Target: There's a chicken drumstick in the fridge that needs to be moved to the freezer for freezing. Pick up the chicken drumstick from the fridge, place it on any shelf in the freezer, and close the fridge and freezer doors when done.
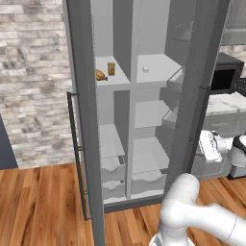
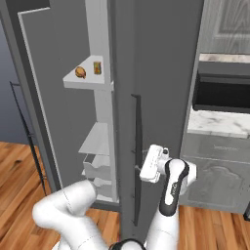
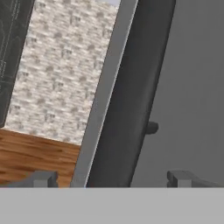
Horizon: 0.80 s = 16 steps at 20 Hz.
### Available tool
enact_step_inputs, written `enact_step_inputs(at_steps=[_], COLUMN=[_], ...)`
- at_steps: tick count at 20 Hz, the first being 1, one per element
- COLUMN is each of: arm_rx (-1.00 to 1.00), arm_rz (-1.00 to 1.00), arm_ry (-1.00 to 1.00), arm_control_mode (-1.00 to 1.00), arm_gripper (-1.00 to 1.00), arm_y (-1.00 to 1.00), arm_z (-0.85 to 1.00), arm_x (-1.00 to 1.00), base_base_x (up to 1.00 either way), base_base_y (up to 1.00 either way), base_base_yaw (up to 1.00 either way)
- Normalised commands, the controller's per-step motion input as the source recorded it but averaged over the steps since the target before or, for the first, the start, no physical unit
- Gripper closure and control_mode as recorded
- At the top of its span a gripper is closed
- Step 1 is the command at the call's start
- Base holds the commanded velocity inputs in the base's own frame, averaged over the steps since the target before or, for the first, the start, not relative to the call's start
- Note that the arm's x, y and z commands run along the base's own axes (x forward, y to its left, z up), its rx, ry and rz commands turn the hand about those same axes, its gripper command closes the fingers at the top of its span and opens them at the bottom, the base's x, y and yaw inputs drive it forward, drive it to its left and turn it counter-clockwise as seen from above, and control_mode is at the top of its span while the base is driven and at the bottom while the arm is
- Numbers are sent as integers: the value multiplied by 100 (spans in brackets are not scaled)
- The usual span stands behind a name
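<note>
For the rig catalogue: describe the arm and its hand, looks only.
The arm is made of glossy white rounded segments, with a dark grey band at the joint by the wrist. The hand is a flat white block. In the hand view, two small grey fingertips stand apart.

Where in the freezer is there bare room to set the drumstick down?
In the freezer, the middle shelf and the lower shelf are bare. Its top shelf carries just a small white thing, with room beside it. The fridge shelf is more crowded, with the chicken drumstick beside the carton.
</note>
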Motion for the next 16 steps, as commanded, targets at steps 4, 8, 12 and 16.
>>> enact_step_inputs(at_steps=[4, 8, 12, 16], arm_rx=[0, 0, 0, 0], arm_rz=[-15, -13, -12, -18], arm_ry=[-1, 0, 0, 1], arm_control_mode=[-100, -100, -100, -100], arm_gripper=[-100, -100, -100, -100], arm_y=[48, 10, 0, 13], arm_z=[0, 0, 0, 2], arm_x=[3, 11, 19, 31], base_base_x=[0, 0, 0, 0], base_base_y=[0, 0, 0, 0], base_base_yaw=[0, 0, 0, 0])
